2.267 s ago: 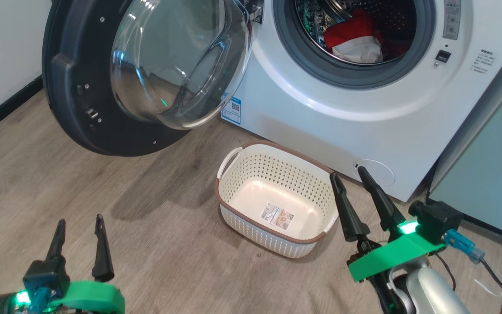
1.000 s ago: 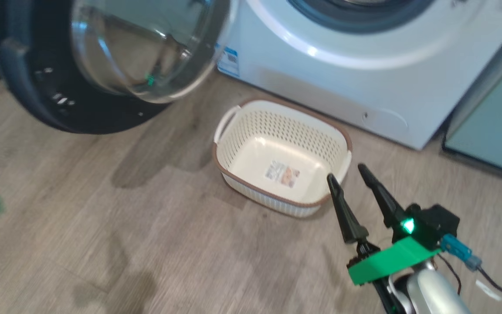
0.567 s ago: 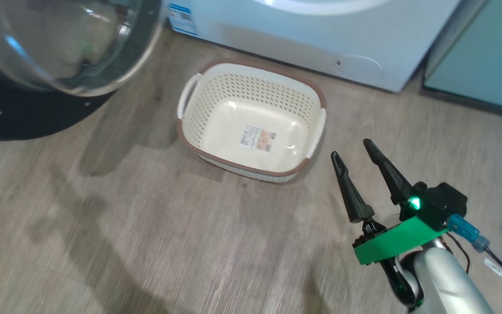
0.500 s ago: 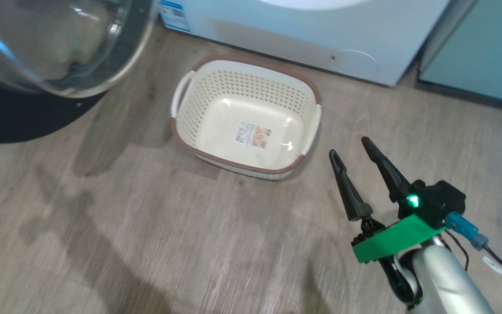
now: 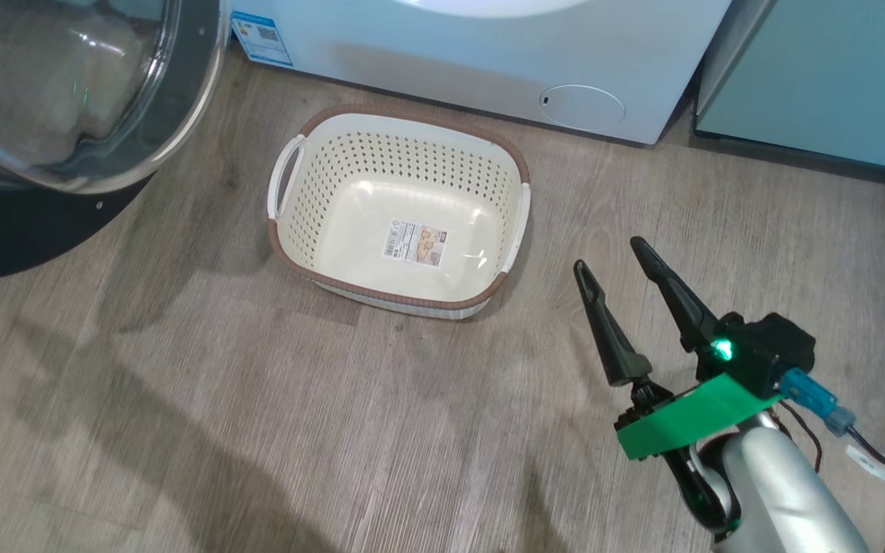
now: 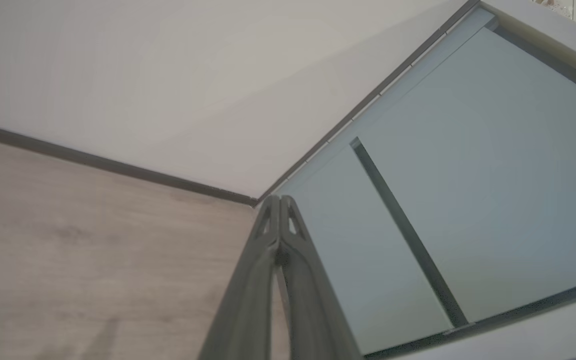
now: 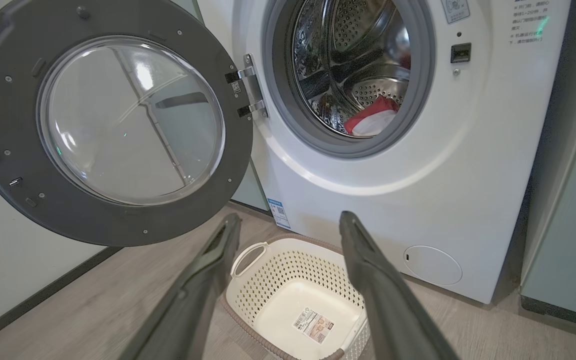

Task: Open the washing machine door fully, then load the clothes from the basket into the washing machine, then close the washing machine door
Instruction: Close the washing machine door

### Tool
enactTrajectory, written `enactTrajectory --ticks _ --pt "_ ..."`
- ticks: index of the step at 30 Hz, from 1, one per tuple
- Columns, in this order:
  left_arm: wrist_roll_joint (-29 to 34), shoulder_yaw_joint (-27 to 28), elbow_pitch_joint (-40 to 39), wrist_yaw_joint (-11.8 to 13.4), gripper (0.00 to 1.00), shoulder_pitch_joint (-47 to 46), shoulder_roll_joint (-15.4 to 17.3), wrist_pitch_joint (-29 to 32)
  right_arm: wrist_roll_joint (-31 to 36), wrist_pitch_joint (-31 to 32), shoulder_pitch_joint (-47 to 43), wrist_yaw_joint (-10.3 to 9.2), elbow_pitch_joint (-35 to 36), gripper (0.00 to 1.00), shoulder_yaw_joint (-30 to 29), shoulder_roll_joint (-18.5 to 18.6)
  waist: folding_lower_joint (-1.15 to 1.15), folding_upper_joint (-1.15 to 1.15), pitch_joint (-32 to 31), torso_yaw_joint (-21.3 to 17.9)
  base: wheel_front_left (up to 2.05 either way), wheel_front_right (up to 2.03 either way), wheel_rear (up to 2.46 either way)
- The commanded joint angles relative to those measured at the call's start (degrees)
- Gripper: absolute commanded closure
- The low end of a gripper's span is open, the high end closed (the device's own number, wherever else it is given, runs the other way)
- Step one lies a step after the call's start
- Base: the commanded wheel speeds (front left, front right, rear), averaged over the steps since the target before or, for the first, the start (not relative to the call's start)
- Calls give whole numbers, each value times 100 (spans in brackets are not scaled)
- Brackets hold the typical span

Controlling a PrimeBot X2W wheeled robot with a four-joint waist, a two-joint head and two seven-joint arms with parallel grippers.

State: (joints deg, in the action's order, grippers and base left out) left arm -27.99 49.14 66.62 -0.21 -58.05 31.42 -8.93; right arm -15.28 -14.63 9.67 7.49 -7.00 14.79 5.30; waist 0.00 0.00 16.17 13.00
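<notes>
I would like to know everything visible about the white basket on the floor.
The basket is white plastic, a rounded rectangle with perforated walls, a brown woven-looking rim and white side handles. It stands upright on the wooden floor just in front of the washing machine. It is empty; only a label sticker lies on its bottom. Nothing grips it.

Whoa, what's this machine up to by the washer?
A two-armed robot is doing laundry. The clothes, red and white, lie in the drum of the washing machine, and the basket holds nothing but its label. The washing machine door hangs wide open, not yet closed. The right gripper is open and empty near the basket; the left gripper is shut on nothing.
</notes>
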Motion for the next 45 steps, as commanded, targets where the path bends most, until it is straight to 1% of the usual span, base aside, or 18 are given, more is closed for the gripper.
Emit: enactTrajectory --ticks 1,7,12,17,25,33,39,45 --pt "-128 72 14 -69 100 -114 382 210 -38 -37 143 0 158 0 135 -64 0 0 -13 -13 0 0 0" --pt "-534 308 441 -278 100 -330 364 800 -6 -37 158 0 98 0 146 -81 0 0 -50 -37 0 0 0" --pt "-814 468 571 -402 100 -421 292 1237 2 -37 165 0 65 0 138 -104 0 0 -101 -58 0 0 0" --pt "-889 470 612 -479 100 -396 239 1418 -3 -37 157 0 48 0 137 -128 0 0 -165 -74 0 0 0" --pt "-1083 470 674 -613 100 -323 101 2175 -26 -37 115 0 10 0 118 -170 0 0 -321 -87 0 0 0" --pt "-1165 325 677 -704 100 -240 -22 2690 -41 -37 62 0 -26 0 116 -208 0 0 -466 -65 0 0 0" --pt "-1414 211 437 -724 100 -153 -284 3308 -69 -37 10 0 -68 0 117 -227 0 0 -590 -35 0 0 0" --pt "-1823 -16 -182 -726 100 130 -751 4025 -106 -37 -17 0 -121 0 118 -237 0 0 -727 -41 0 0 0"
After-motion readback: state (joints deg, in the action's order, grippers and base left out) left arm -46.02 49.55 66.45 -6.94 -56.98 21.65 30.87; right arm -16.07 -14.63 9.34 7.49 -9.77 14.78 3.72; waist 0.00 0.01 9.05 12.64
